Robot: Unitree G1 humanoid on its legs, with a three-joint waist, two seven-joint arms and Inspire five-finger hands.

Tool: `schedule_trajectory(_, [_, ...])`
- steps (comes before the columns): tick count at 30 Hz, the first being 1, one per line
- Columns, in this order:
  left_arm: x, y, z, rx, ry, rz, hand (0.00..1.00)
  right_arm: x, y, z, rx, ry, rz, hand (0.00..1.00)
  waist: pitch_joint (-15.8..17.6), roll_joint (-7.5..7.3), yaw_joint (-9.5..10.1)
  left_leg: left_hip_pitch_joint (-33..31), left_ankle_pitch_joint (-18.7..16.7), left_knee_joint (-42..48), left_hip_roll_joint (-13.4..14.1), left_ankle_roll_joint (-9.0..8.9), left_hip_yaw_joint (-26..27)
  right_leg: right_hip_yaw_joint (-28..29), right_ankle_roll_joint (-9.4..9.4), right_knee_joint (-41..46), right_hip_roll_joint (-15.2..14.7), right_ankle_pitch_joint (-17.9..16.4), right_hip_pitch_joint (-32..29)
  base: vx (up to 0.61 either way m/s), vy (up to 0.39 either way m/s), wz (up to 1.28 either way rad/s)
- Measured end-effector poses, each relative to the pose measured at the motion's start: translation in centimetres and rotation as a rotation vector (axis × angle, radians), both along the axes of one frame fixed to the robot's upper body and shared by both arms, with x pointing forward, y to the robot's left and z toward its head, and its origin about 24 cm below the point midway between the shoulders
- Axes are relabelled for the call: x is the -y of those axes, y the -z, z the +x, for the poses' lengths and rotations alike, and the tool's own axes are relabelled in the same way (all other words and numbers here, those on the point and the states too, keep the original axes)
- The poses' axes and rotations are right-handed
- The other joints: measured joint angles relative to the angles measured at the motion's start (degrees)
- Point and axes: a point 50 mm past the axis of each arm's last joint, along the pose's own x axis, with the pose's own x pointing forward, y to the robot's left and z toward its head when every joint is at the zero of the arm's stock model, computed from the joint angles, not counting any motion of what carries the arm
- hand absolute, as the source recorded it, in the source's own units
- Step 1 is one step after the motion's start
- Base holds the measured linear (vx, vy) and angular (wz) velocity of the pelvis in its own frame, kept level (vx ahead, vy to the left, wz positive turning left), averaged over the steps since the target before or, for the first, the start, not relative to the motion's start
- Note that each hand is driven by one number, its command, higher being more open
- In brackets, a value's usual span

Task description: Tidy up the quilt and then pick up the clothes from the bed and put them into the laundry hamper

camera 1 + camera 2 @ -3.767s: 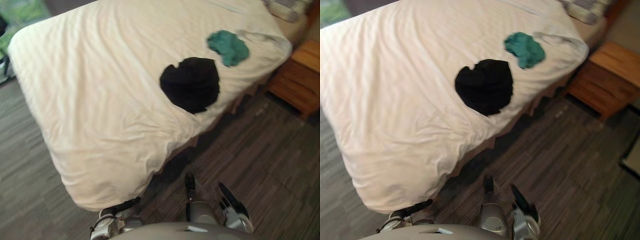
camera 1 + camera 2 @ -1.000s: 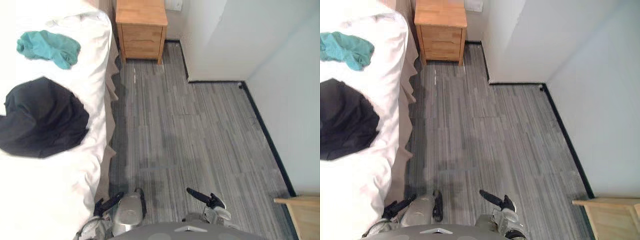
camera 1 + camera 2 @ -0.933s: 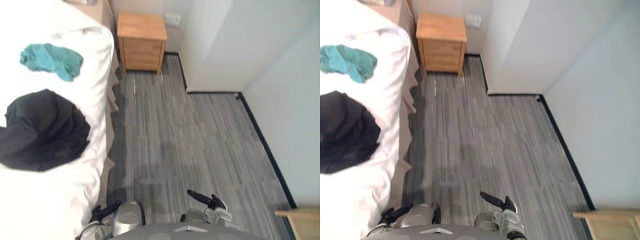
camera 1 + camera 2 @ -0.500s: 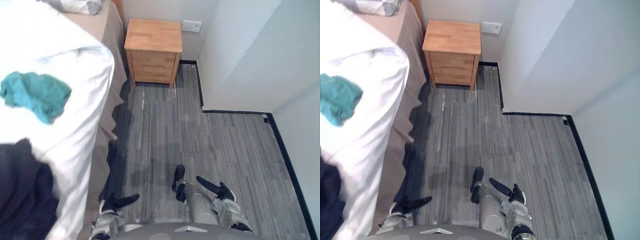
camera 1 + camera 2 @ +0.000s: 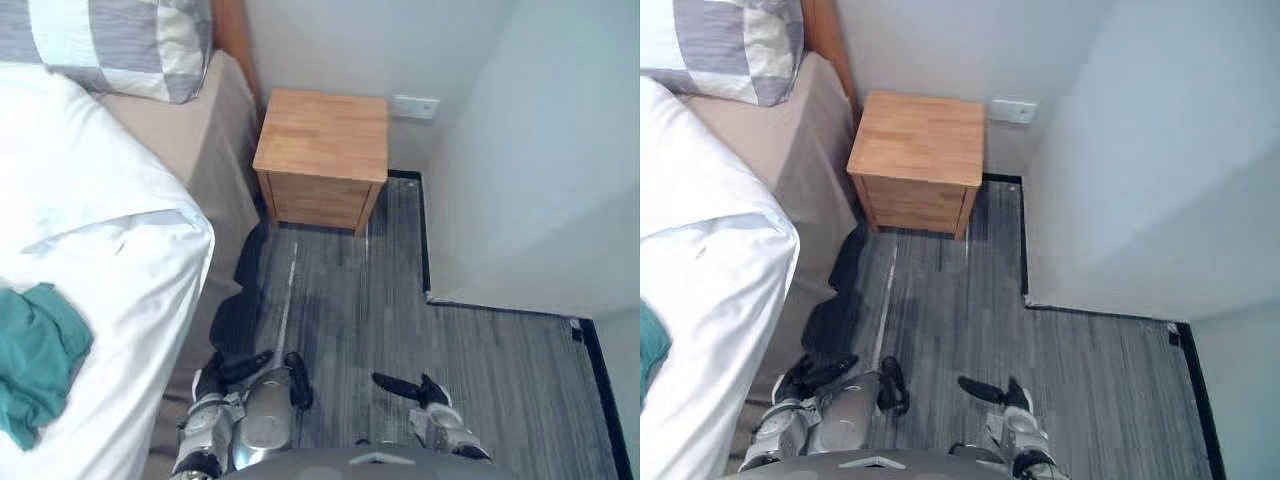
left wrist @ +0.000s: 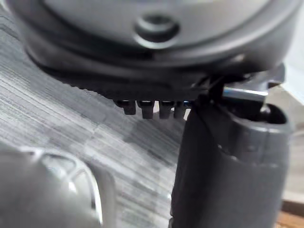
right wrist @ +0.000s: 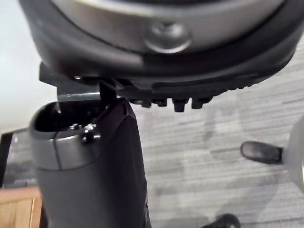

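Standing at the head end of the beige-sheeted bed (image 5: 180,135): left hand (image 5: 238,368) and right hand (image 5: 412,387) hang low, fingers slack, holding nothing, over grey plank floor (image 5: 490,365). Crumpled teal garment (image 5: 35,365) lies on white quilt (image 5: 90,260), robot's left. Likely best: turn bedward, square up before reaching

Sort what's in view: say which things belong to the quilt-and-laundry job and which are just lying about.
Part of the job:
white quilt on the bed
teal garment lying on the quilt
left hand and right hand, both open and empty, down over the floor

Just there:
checked pillow
wooden nightstand
wall socket
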Motion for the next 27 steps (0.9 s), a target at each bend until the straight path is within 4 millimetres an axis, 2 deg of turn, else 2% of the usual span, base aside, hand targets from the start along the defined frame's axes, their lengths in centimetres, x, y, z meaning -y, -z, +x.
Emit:
schedule_trajectory(1, [-0.6, 0.2, -0.6, -0.028, -0.021, 0.0, 1.0, -0.3, 0.0, 0.3, -0.022, -0.018, 0.007, 1.0, 0.1, -0.23, -0.06, 2.2, -1.8, 0.5, -1.0, 0.84, -1.7, -1.9, 1.63, 12.3, -2.2, 0.2, -2.4, 0.71, 0.21, 1.0])
schedule_trajectory(2, [-0.4, 0.5, -0.9, -0.049, -0.016, -0.01, 1.0, -0.2, 0.1, 0.2, -0.038, -0.029, 0.006, 1.0, 0.1, -0.28, -0.12, 3.7, -2.0, -0.3, -2.0, 1.15, -3.2, -2.3, 3.88, 19.5, -3.7, 2.0, -4.0, 0.69, 0.257, 1.58])
schedule_trajectory(3, [-0.5, 0.9, -1.7, -0.098, 0.0, -0.018, 1.0, 0.2, 0.3, -0.3, -0.055, -0.021, 0.007, 1.0, 0.0, -0.33, -0.91, 8.5, -2.6, -4.2, -4.1, 1.12, -7.4, 0.2, 4.85, 36.2, -6.1, 11.0, -8.8, 0.72, 0.191, 1.58])
schedule_trajectory(4, [-0.5, 1.1, -2.1, -0.126, 0.008, -0.017, 1.0, 0.5, 0.2, -0.3, -0.048, -0.021, -0.001, 1.0, 0.3, 0.02, -1.3, 11.3, -2.7, -6.3, -4.8, 0.86, -9.4, 2.4, 5.0, 43.7, -6.4, 11.3, -11.3, 0.85, 0.149, 1.98])
schedule_trajectory(5, [-0.5, 1.5, -3.1, -0.168, 0.007, -0.02, 1.0, 0.9, 0.2, -0.3, -0.032, -0.021, -0.015, 1.0, 0.6, 0.39, -1.68, 16.6, -2.9, -9.5, -5.8, 0.65, -13.1, 4.7, 3.58, 53.2, -6.4, 8.8, -15.4, 0.84, 0.042, 1.91])
schedule_trajectory(6, [-0.3, 1.7, -3.9, -0.197, 0.018, -0.018, 1.0, 1.3, 0.0, -0.4, -0.02, -0.033, -0.038, 1.0, 1.0, 1.47, -2.71, 21.3, -2.9, -11.7, -5.9, 0.64, -17.0, 4.4, 0.47, 55.0, -6.4, 6.9, -18.0, 0.66, -0.005, 1.8])
schedule_trajectory(7, [-0.3, 1.8, -4.2, -0.209, 0.021, -0.018, 1.0, 1.4, 0.0, -0.5, -0.014, -0.041, -0.051, 1.0, 1.2, 2.25, -2.96, 23.1, -2.9, -12.5, -5.8, 0.64, -19.3, 4.4, -1.08, 54.5, -6.1, 5.8, -19.6, 0.63, -0.081, 1.81])
schedule_trajectory(8, [-0.2, 1.8, -4.3, -0.214, 0.023, -0.017, 1.0, 1.7, -0.1, -0.8, 0.006, -0.038, -0.069, 1.0, 1.1, 2.31, -3.72, 25.3, -2.9, -13.1, -5.5, 0.55, -23.9, 4.6, -3.25, 50.5, -5.9, 3.4, -23.1, 0.6, -0.171, 1.98])
schedule_trajectory(9, [0.0, 1.7, -3.6, -0.199, 0.032, -0.011, 1.0, 2.1, -0.3, -0.6, 0.019, -0.065, -0.1, 1.0, 1.2, 2.96, -4.49, 26.3, -3.4, -12.9, -4.4, -0.26, -29.0, 6.4, -4.7, 43.3, -4.0, 1.0, -26.6, 0.59, -0.214, 2.07])
schedule_trajectory(10, [0.2, 1.6, -3.0, -0.187, 0.038, -0.011, 1.0, 2.3, -0.4, -0.5, 0.024, -0.065, -0.109, 1.0, 1.1, 3.25, -4.69, 26.3, -3.7, -12.6, -3.8, -0.8, -31.6, 9.0, -4.97, 39.5, -2.5, 0.5, -28.6, 0.58, -0.293, 2.19])
schedule_trajectory(11, [0.4, 1.3, -1.9, -0.158, 0.05, -0.006, 1.0, 2.6, -0.6, -0.2, 0.036, -0.055, -0.116, 1.0, 1.0, 3.08, -4.77, 25.5, -4.2, -11.0, -3.0, -1.65, -36.8, 17.6, -4.15, 32.1, 0.8, 1.0, -32.8, 0.56, -0.378, 2.35])
schedule_trajectory(12, [0.9, 1.1, -1.0, -0.134, 0.057, -0.01, 1.0, 2.8, -0.8, -0.1, 0.049, -0.054, -0.127, 1.0, 0.8, 2.82, -5.91, 23.6, -5.5, -7.9, -2.3, -4.08, -42.1, 28.1, -1.67, 23.3, 3.4, 2.8, -34.4, 0.67, -0.533, 2.83])
schedule_trajectory(13, [1.3, 1.0, -0.4, -0.114, 0.057, -0.014, 1.0, 2.9, -0.9, -0.2, 0.051, -0.049, -0.134, 1.0, 0.3, 1.86, -6.91, 22.4, -7.1, -4.8, -2.1, -6.82, -45.0, 35.5, 0.94, 16.1, 3.8, 4.4, -33.6, 0.56, -0.514, 2.57])
schedule_trajectory(14, [1.3, 0.8, -0.1, -0.105, 0.054, -0.007, 1.0, 2.7, -0.6, -0.7, 0.037, -0.046, -0.129, 1.0, 0.1, 1.41, -7.09, 21.9, -8.6, -3.0, -2.1, -9.75, -45.8, 38.7, 3.02, 11.4, 3.1, 6.8, -32.3, 0.55, -0.605, 2.46])
schedule_trajectory(15, [2.6, 0.8, 0.4, -0.075, 0.036, -0.052, 1.0, 4.0, -0.7, -0.8, 0.02, -0.01, -0.139, 1.0, 0.8, 3.75, -6.18, 21.9, -12.3, 0.4, 1.4, -14.35, -46.4, 35.3, 4.32, 14.1, 3.5, 11.6, -31.3, 0.47, -0.562, 2.39])
schedule_trajectory(16, [4.3, 0.8, 0.7, -0.056, 0.037, -0.101, 1.0, 4.8, -0.8, -1.0, 0.002, -0.016, -0.174, 1.0, 0.2, 5.95, -5.64, 18.7, -11.7, 1.5, 3.8, -16.16, -46.5, 30.8, 2.48, 17.6, 3.8, 8.9, -31.2, 0.4, -0.541, 2.23])
schedule_trajectory(17, [4.7, 0.6, 1.0, -0.037, 0.04, -0.108, 1.0, 4.8, -0.8, -0.9, 0.003, -0.013, -0.171, 1.0, 0.2, 5.86, -5.5, 17.7, -10.4, 0.7, 3.6, -16.63, -46.6, 28.6, 1.61, 19.6, 3.1, 7.5, -31.2, 0.24, -0.465, 2.18])
schedule_trajectory(18, [5.0, 0.5, 1.2, -0.017, 0.042, -0.109, 1.0, 4.6, -0.9, -0.7, 0.012, -0.026, -0.16, 1.0, 0.2, 5.97, -5.71, 15.9, -7.4, -1.0, 3.8, -16.4, -45.6, 23.1, -0.24, 22.0, 1.3, 5.5, -30.1, 0.16, -0.459, 2.0])
schedule_trajectory(19, [4.9, 0.5, 1.3, -0.016, 0.037, -0.109, 1.0, 4.1, -0.8, -0.7, 0.014, -0.034, -0.154, 1.0, 0.2, 5.79, -5.96, 15.8, -5.3, -2.2, 4.6, -16.34, -43.6, 19.6, -1.22, 22.1, -0.1, 4.3, -28.0, 0.17, -0.501, 2.43])
schedule_trajectory(20, [4.8, 0.5, 1.2, -0.015, 0.027, -0.111, 1.0, 3.5, -0.7, -0.7, 0.014, -0.047, -0.144, 1.0, 0.3, 5.49, -6.05, 16.0, -3.5, -4.1, 6.6, -16.91, -37.9, 15.6, -1.77, 21.4, -1.7, 3.7, -24.9, 0.16, -0.402, 2.28])
schedule_trajectory(21, [4.7, 0.6, 1.0, -0.021, 0.015, -0.115, 1.0, 2.7, -0.7, -0.6, 0.02, -0.055, -0.128, 1.0, 0.1, 5.38, -6.08, 16.3, -2.3, -7.4, 8.7, -16.41, -28.3, 12.8, -1.89, 19.8, -2.9, 3.6, -22.3, 0.12, -0.263, 1.9])
schedule_trajectory(22, [4.6, 0.7, 0.9, -0.025, 0.008, -0.116, 1.0, 2.7, -0.7, -0.6, 0.023, -0.046, -0.124, 1.0, -0.3, 5.67, -6.02, 17.1, -1.0, -9.7, 9.7, -16.08, -22.9, 11.6, -1.88, 18.9, -3.2, 3.6, -21.3, 0.1, -0.132, 1.44])
schedule_trajectory(23, [4.5, 1.0, 0.1, -0.052, -0.006, -0.117, 1.0, 2.7, -0.8, -0.5, 0.038, -0.028, -0.124, 1.0, -1.0, 6.7, -5.84, 19.0, 3.5, -14.6, 11.2, -16.46, -13.7, 9.9, -1.75, 17.6, -3.3, 3.5, -20.0, 0.07, -0.019, 0.93])
schedule_trajectory(24, [4.1, 1.2, -0.5, -0.075, -0.018, -0.109, 1.0, 2.5, -0.8, -0.3, 0.049, -0.006, -0.108, 1.0, -1.2, 6.88, -5.81, 20.5, 3.7, -17.6, 11.1, -17.17, -9.6, 9.3, -1.17, 16.7, -3.4, 3.2, -19.1, 0.07, 0.059, 0.77])
schedule_trajectory(25, [3.4, 1.5, -1.5, -0.111, -0.025, -0.088, 1.0, 2.0, -0.8, -0.2, 0.059, 0.018, -0.079, 1.0, -1.7, 6.46, -5.81, 21.8, 5.1, -20.6, 10.0, -18.76, -8.1, 8.7, -0.73, 14.9, -4.0, 3.1, -18.1, 0.03, 0.081, 0.34])
schedule_trajectory(27, [1.9, 2.0, -3.6, -0.178, -0.062, -0.07, 1.0, 0.6, -0.4, -0.7, 0.05, 0.067, -0.013, 1.0, -2.9, 4.66, -6.12, 22.9, 6.5, -23.8, 8.5, -18.67, -7.7, 8.9, 0.78, 10.9, -4.1, 4.0, -16.8, 0.02, 0.089, 0.06])
